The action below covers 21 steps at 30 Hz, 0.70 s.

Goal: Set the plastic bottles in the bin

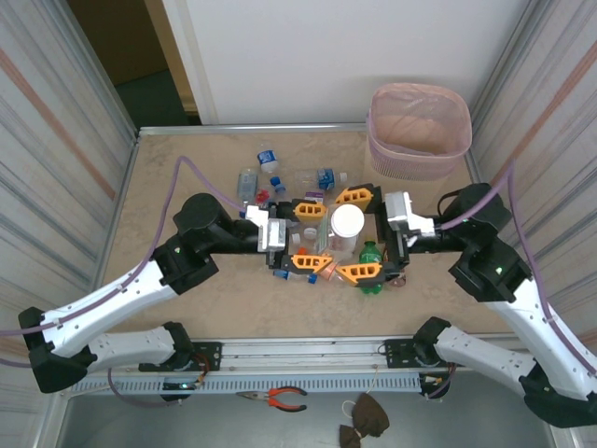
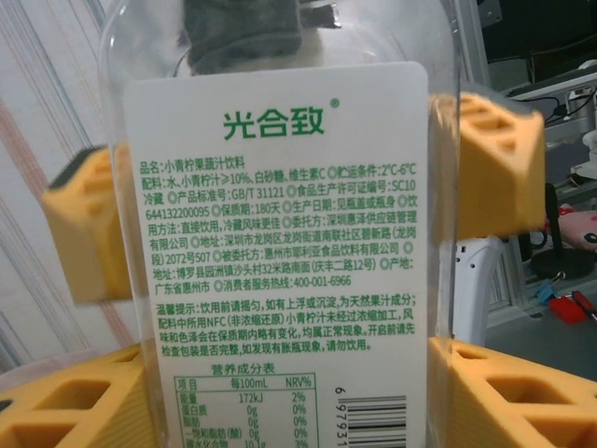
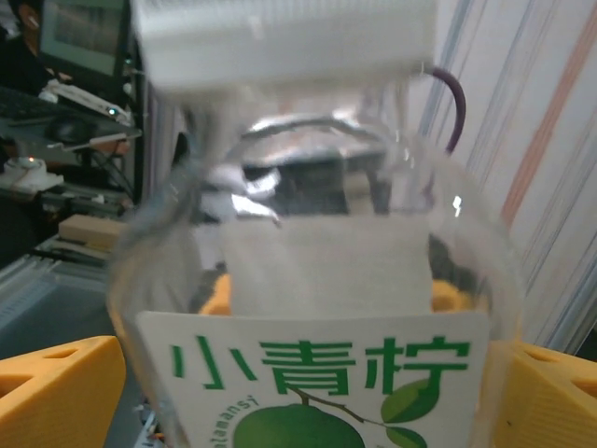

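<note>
Bin (image 1: 415, 166): pale pink, upright, far right corner of the table (image 1: 168, 168), well apart from both grippers. From above the inside looks pale. Can't make out contents.

White-capped bottle (image 1: 347, 224): clear, upright at table centre, between both my grippers. Green-print label front and back (image 2: 280, 233). The wall is see-through above the label (image 3: 308, 243). Can't tell if there's liquid inside.

Left gripper (image 1: 322, 238): clamped on the white-capped bottle, orange fingers (image 2: 522, 392) tight against both sides of its lower body.

Right gripper (image 1: 343, 235): jaws spread wide, straddling the same bottle from the opposite side. Its fingers (image 3: 56, 392) are set wider than the left pair, and the overhead view shows a gap to the bottle wall. Not gripping.

Counts:
- bin: 1
- bottle in grip: 1
- green bottle (image 1: 370, 254): 1, on the table just beside my right gripper's near finger; upright or lying, can't tell
- loose bottles (image 1: 268, 159): about six, clustered on the table beyond the left gripper, clear with blue, red or white bits. They overlap, so no exact count.
- pliers (image 1: 280, 399): 1, on the ledge in front of the arm bases
</note>
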Each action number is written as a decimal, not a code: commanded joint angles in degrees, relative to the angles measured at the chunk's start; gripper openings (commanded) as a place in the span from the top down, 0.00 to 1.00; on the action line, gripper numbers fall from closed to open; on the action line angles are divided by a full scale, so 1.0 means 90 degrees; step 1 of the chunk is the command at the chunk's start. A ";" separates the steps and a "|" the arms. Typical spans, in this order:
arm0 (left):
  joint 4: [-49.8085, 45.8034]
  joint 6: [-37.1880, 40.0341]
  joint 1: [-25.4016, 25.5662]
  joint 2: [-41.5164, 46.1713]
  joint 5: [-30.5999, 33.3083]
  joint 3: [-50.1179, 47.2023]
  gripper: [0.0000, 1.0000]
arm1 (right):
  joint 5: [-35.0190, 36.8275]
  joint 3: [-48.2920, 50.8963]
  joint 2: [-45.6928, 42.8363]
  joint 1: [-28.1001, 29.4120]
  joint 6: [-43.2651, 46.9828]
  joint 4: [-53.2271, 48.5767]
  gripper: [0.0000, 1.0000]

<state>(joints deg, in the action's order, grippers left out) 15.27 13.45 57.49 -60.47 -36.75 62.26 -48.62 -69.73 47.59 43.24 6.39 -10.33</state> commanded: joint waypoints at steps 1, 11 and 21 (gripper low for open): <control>0.0246 -0.0077 0.0057 0.0048 0.0269 0.0128 0.47 | 0.0429 0.0024 0.0003 0.0159 0.0343 -0.0063 0.09; 0.0552 0.0014 0.0096 0.0180 0.0437 -0.0128 0.47 | 0.0529 0.0063 -0.0005 0.0327 0.0134 0.0128 0.16; 0.0607 0.0079 0.0097 0.0264 0.0462 -0.0229 0.47 | 0.0690 0.0005 -0.0103 0.0393 -0.0129 0.0395 0.23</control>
<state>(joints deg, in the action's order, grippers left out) 17.80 13.50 58.24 -59.55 -33.76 60.36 -43.09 -69.45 47.79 46.17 7.09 -9.34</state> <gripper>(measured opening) 0.639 0.776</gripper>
